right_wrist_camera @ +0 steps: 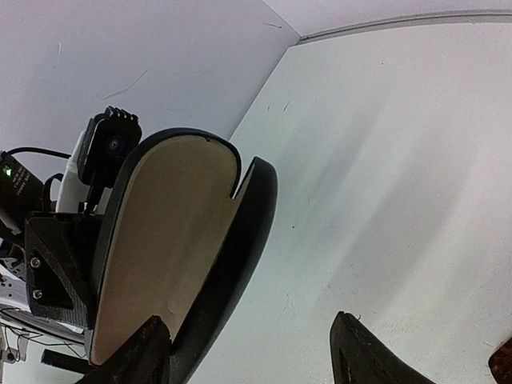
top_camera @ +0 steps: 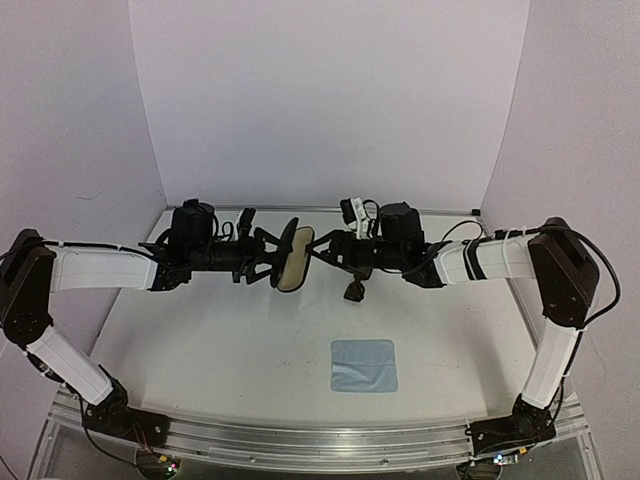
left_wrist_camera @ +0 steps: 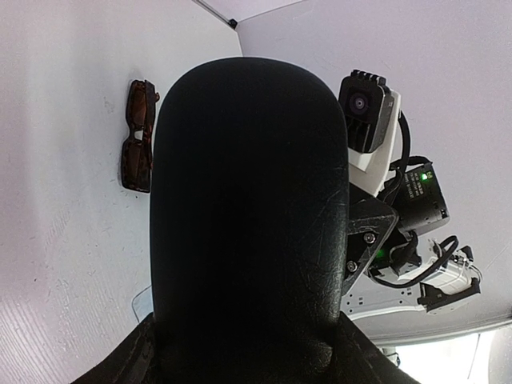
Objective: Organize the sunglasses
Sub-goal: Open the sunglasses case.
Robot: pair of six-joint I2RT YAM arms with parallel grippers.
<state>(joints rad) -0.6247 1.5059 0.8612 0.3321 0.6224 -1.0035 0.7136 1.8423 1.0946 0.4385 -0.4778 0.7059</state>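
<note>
Above the middle of the table (top_camera: 200, 340), we see the left gripper (top_camera: 268, 258) clamped on the open black case (top_camera: 293, 257), and the right gripper (top_camera: 322, 250) spread wide and empty at its 3 o'clock. The sunglasses (top_camera: 352, 290) lie folded on the table at that gripper's 5 o'clock.

No text can be read: the only print is tiny white lettering on a black module (left_wrist_camera: 422, 196) beside a green light at the right of the left wrist view, and it is too small to make out.
</note>
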